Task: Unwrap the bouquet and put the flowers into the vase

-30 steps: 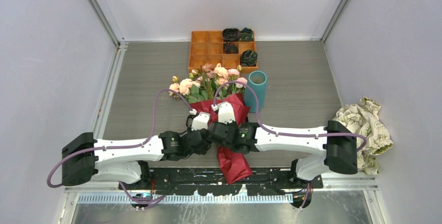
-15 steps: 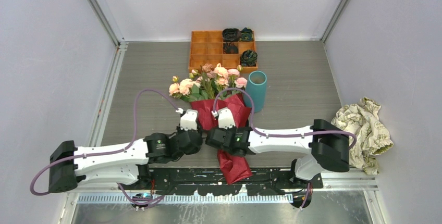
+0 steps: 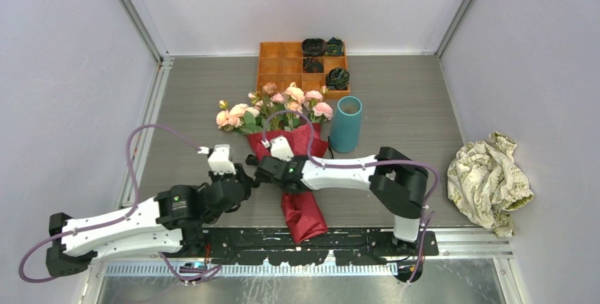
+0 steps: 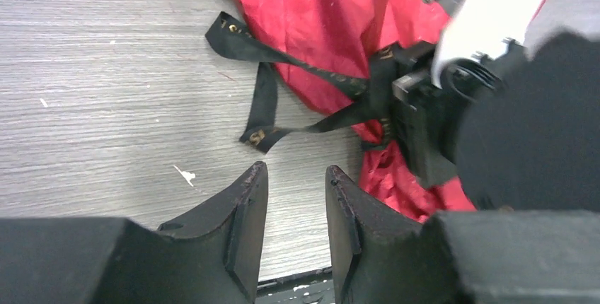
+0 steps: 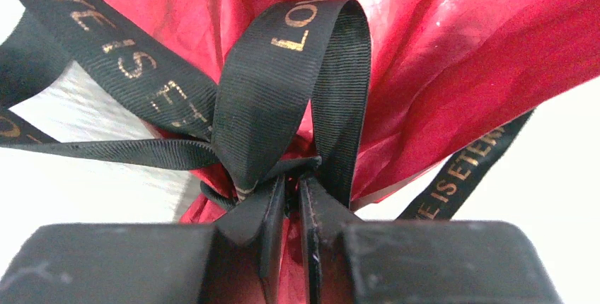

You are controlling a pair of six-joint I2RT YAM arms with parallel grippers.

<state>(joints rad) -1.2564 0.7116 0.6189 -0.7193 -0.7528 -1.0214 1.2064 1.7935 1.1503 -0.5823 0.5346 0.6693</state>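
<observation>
A small matte teal-blue cylinder vase (image 3: 346,124) stood upright on the grey wood-grain desk (image 3: 198,99). Just to the left of the vase lay the bouquet (image 3: 289,150), a crinkled dark red paper cone whose narrow end pointed toward the near edge. Its pink, peach and cream roses (image 3: 272,104) on green leafy stems fanned out at the far end, level with the vase. The wrap was not yet undone. A black ribbon (image 5: 283,92) with gold lettering was tied in a bow around the paper's waist. The right tool (image 5: 291,180) had its fingers drawn almost together on the ribbon at the knot, pinching it beneath the loop. The left tool (image 4: 295,170) hung farther left of the vase than the bouquet, over bare desk, its fingers moderately apart and holding nothing, with a loose ribbon tail just ahead of them. Behind the vase sat an orange compartment tray (image 3: 283,63). Well to the vase's right lay a crumpled cream patterned cloth (image 3: 488,180).
</observation>
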